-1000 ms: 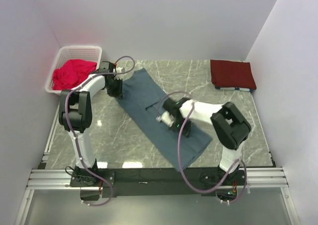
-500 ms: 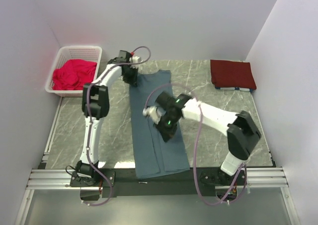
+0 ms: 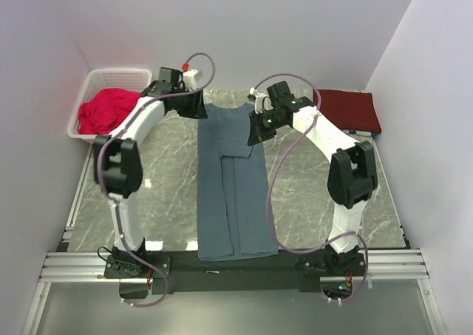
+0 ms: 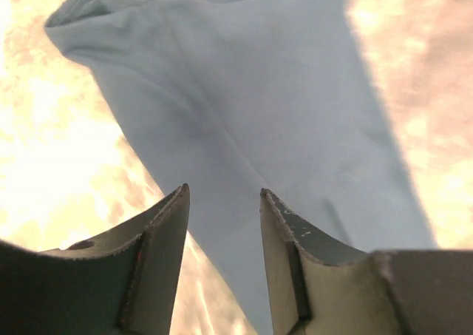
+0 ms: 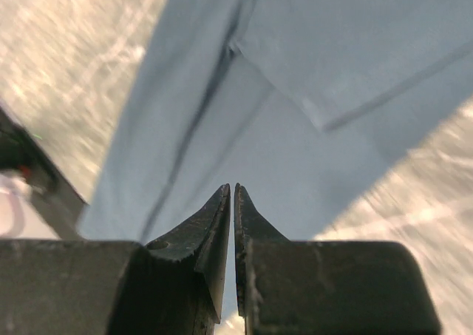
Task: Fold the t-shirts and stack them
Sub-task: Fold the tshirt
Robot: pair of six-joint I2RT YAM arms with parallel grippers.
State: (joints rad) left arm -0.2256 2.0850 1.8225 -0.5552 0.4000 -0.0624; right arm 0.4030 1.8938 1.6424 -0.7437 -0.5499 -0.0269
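The slate blue-grey t-shirt [image 3: 233,194] lies as a long strip down the middle of the marble table, its sides folded in, its near end at the front edge. My left gripper [image 3: 199,107] hovers at the strip's far left corner, open, with nothing between its fingers; in the left wrist view it [image 4: 222,191] stands over the cloth [image 4: 259,91]. My right gripper [image 3: 253,137] is at the far right side of the strip, shut and holding nothing, well above the cloth [image 5: 295,128] in the right wrist view [image 5: 234,187]. The dark maroon t-shirt [image 3: 346,110] lies folded at the back right.
A white basket [image 3: 111,75] holding bright red cloth [image 3: 109,107] stands off the table's back left corner. White walls close in the back and both sides. Bare marble [image 3: 155,194] shows on either side of the strip.
The blue-grey shirt swung from a diagonal to lying straight front to back. My left gripper opened and let go of its corner. My right gripper moved from the strip's middle to its far right.
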